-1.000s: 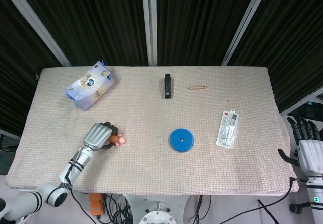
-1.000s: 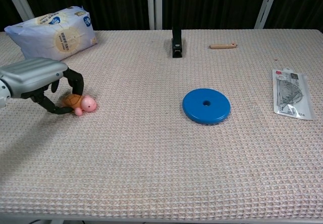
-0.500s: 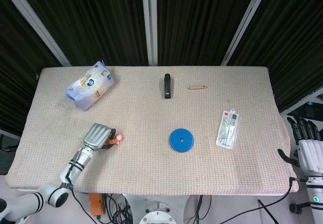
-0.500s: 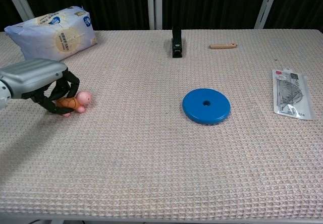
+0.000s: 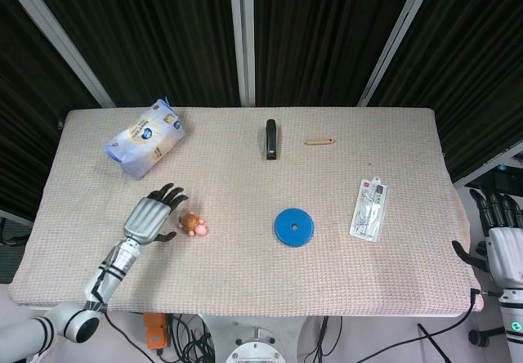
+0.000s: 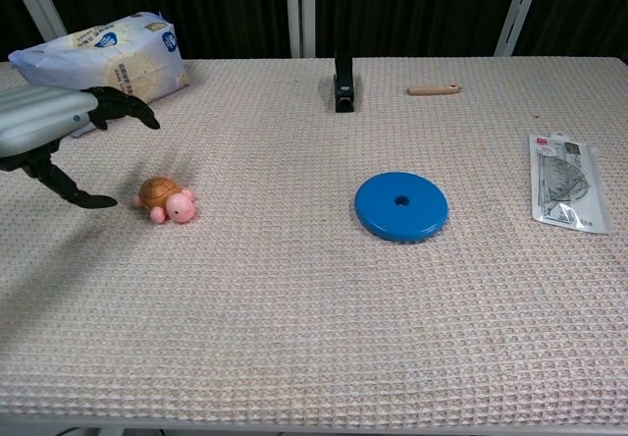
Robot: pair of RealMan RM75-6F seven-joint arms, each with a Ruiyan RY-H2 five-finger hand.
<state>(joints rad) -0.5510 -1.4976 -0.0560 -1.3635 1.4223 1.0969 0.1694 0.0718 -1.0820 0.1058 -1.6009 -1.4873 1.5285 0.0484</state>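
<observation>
Hovering at lower left of head view, left hand (image 5: 148, 220) is spread wide, fingers apart, nothing in its grasp. Chest view shows same hand (image 6: 44, 132) at left edge, raised off the cloth, thumb pointing down-right toward the toy w/o touching it.

Turtle toy (image 5: 194, 225) (brown shell, pink head & feet) sits upright on table (image 5: 245, 281), just right of left hand, a clear gap between them. In chest view the turtle toy (image 6: 167, 200) lies left of centre, head toward the right.

Right hand (image 5: 500, 232) at far right edge of head view, off the table's side, fingers up & apart, holding nothing; not seen in chest view.

Other items:
- Tissue pack (image 5: 145, 140), upper left of frame, near table's back corner.
- Black stapler (image 5: 270, 139), top centre, lengthwise front-to-back.
- Wooden stick (image 5: 319, 142), just right of stapler, well apart from it.
- Blue disc (image 5: 293, 227), centre, hole in middle, flat on cloth.
- Clear packet (image 5: 369, 209), right of disc, contents too small to tell.
</observation>
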